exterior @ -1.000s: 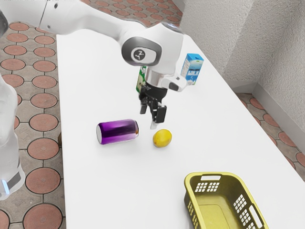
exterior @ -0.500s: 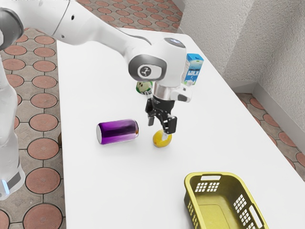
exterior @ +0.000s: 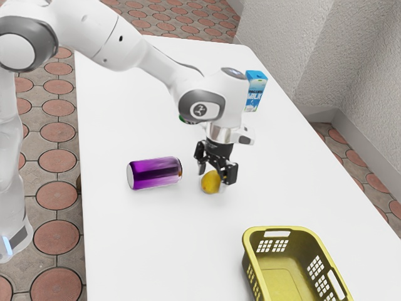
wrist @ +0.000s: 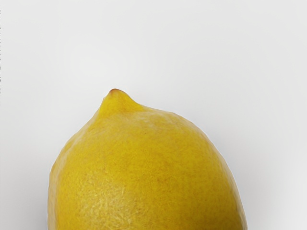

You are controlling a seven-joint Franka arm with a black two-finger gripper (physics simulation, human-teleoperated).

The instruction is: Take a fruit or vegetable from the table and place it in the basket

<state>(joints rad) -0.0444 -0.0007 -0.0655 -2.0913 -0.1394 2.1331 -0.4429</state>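
Lemon (exterior: 210,182), bright yellow and oval, lies on the smooth white table (exterior: 144,244), directly under the black two-finger gripper (exterior: 213,178) and outside the olive-yellow plastic basket (exterior: 246,244). Its long axis runs roughly flat along the tabletop; in the wrist view the tapered end with its small brown-tipped nub (wrist: 115,98) points out from under the hand, while the broad, faintly dimpled body reaches back beneath it. Which way that nub points across the table cannot be told from the exterior view, where the gripper partly covers the fruit. The gripper is open, its two fingers apart at the lemon, with no squeeze from both sides visible. A shiny purple cylindrical can (exterior: 153,174) lies on its side near the lemon, toward the exterior view's left. The basket, with slotted walls, stands nearer that camera and toward its right. Beyond the hand are an upright blue-and-white milk carton (exterior: 254,94) and a mostly hidden green object (exterior: 188,119).
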